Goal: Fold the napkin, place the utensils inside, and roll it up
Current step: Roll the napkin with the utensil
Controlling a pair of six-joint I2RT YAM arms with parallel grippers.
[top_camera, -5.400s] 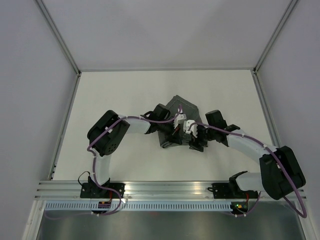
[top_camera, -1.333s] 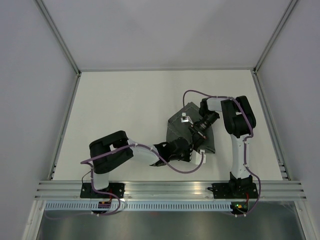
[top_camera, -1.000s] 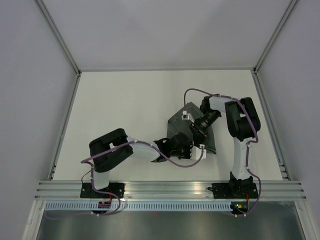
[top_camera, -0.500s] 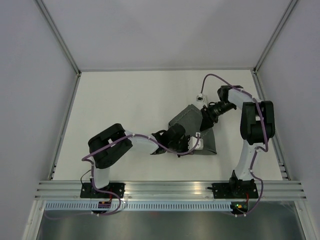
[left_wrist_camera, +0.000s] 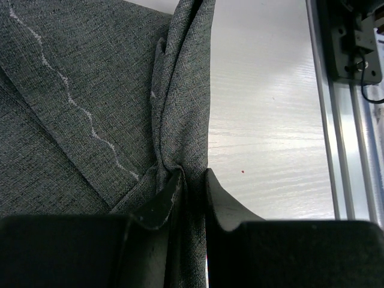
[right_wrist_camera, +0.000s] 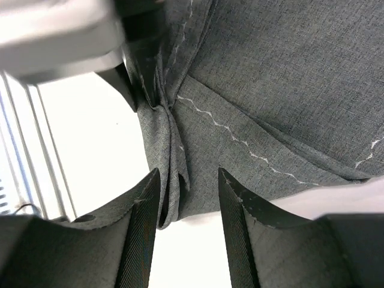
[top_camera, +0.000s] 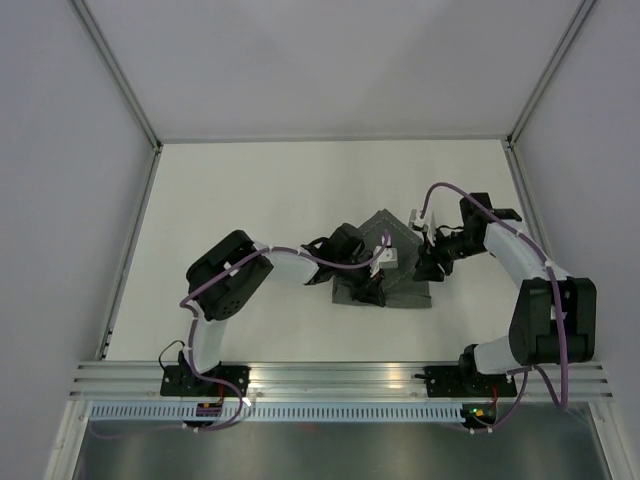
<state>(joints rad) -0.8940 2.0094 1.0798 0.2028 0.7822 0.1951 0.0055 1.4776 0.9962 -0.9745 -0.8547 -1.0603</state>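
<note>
Right arm has swung back from the far side to the napkin's (top_camera: 404, 293) right edge, where the right gripper (right_wrist_camera: 187, 186) hangs with jaws about half open. The left gripper (left_wrist_camera: 192, 180) pinches a bunched fold. The napkin lies rumpled on the white table (top_camera: 250, 200), right of centre.

Napkin (top_camera: 405, 290) on table (top_camera: 250, 200) right of centre; left fingers (left_wrist_camera: 159, 204), right fingers (right_wrist_camera: 141, 234) at its edges.

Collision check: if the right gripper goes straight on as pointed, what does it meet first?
Likely the napkin: its bunched fold lies between the right gripper's open fingers. The left gripper pinches that fold just beyond. Depth unclear.
</note>
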